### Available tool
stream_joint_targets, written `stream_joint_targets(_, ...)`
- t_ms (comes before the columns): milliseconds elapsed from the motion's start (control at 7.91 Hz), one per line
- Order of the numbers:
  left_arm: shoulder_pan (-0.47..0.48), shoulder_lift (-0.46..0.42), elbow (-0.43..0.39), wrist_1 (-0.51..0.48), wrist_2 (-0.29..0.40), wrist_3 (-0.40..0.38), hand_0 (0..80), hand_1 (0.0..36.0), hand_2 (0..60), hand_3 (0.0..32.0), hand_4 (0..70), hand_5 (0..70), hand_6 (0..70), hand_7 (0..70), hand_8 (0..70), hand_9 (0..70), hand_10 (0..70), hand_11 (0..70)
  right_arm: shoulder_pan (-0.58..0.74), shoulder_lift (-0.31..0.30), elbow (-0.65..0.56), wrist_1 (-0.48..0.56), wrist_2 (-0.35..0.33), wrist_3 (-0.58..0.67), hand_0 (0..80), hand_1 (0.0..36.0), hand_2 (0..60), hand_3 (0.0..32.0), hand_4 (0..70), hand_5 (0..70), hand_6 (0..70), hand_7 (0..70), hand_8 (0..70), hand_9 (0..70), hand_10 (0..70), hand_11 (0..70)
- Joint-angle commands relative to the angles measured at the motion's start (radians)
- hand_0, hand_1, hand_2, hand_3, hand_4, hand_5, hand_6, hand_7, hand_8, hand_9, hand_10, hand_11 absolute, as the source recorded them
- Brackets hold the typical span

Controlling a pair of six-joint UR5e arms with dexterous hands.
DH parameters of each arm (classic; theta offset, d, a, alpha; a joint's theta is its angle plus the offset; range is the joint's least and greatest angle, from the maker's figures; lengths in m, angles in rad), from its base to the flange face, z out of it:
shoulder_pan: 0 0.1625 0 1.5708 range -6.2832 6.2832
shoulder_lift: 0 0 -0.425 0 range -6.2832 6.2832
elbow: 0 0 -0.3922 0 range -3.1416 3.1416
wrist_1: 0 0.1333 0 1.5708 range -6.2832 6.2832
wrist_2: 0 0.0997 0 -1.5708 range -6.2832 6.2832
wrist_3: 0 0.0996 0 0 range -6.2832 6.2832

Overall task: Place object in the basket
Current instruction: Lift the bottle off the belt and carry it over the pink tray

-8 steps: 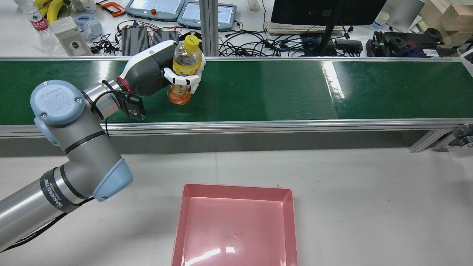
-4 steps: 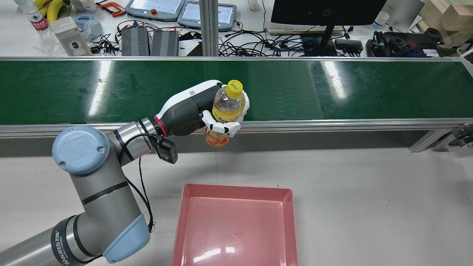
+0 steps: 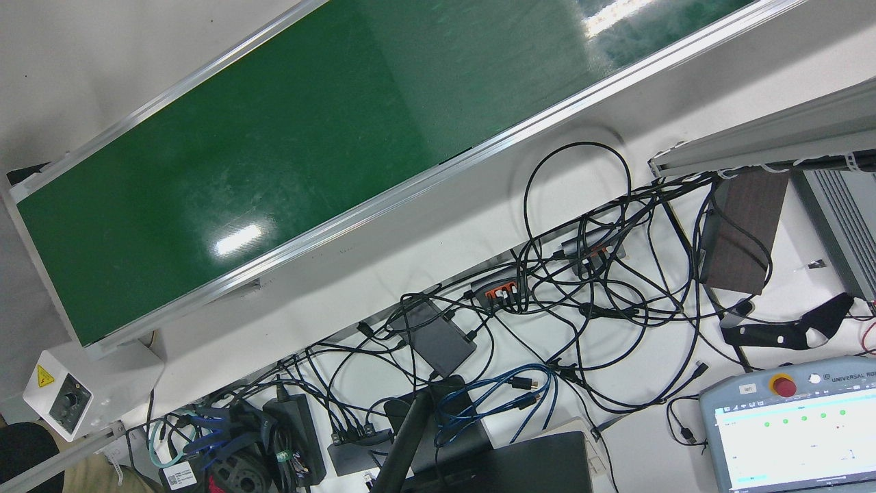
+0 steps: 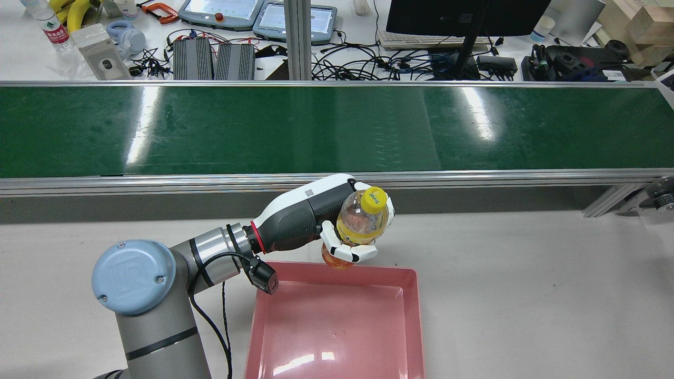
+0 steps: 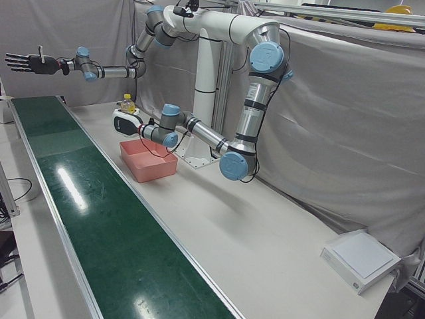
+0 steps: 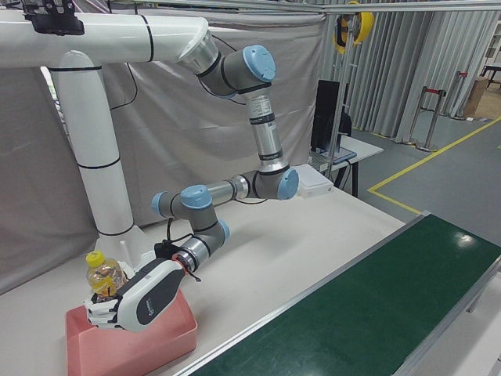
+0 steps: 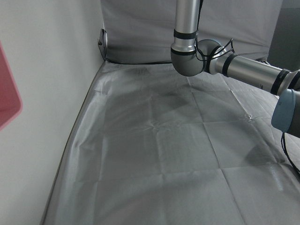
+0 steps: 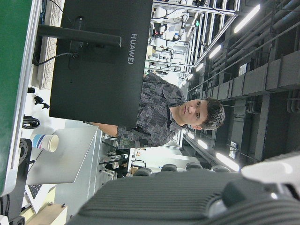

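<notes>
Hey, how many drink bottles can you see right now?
2. A yellow-capped juice bottle is held by the left hand over the pink basket's far rim; a clear water bottle sits on the desk beyond the conveyor, far left. Clutter may hide more.

Even, bright overhead light fills every view. White glare streaks lie on the green belt (image 4: 326, 131) and a sheen on the pink tray (image 4: 337, 337). Shadows are soft and faint. The right hand view's foreground is blurred, its ceiling lamps blown out.

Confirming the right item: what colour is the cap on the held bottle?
Yellow cap on the bottle, clearest in the rear view.
</notes>
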Motion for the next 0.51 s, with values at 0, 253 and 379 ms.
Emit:
stream_joint_targets(0,0.066,0.021,-0.009,-0.019,0.000,0.031,48.9,12.4,46.9,0.0,70.0,70.0,60.4,70.0,59.5,70.0,63.6,70.0,0.000,0.000,0.000,0.000,0.000,0.000,0.0,0.0,0.0,0.0,0.0,0.0,0.0,0.0,0.0,0.0,0.0,0.0)
stream_joint_targets(253,0.073,0.100,-0.010,-0.129,0.000,0.045,49.3,10.8,11.9,0.0,36.3,47.4,23.7,48.7,33.1,49.8,42.7,60.5,0.000,0.000,0.000,0.000,0.000,0.000,0.0,0.0,0.0,0.0,0.0,0.0,0.0,0.0,0.0,0.0,0.0,0.0)
stream_joint_targets(379,0.070,0.151,-0.012,-0.187,0.003,0.043,48.3,9.3,0.0,0.0,19.5,30.3,5.0,21.1,16.5,26.4,31.7,46.1,0.000,-0.001,0.000,0.000,0.000,0.000,0.0,0.0,0.0,0.0,0.0,0.0,0.0,0.0,0.0,0.0,0.0,0.0)
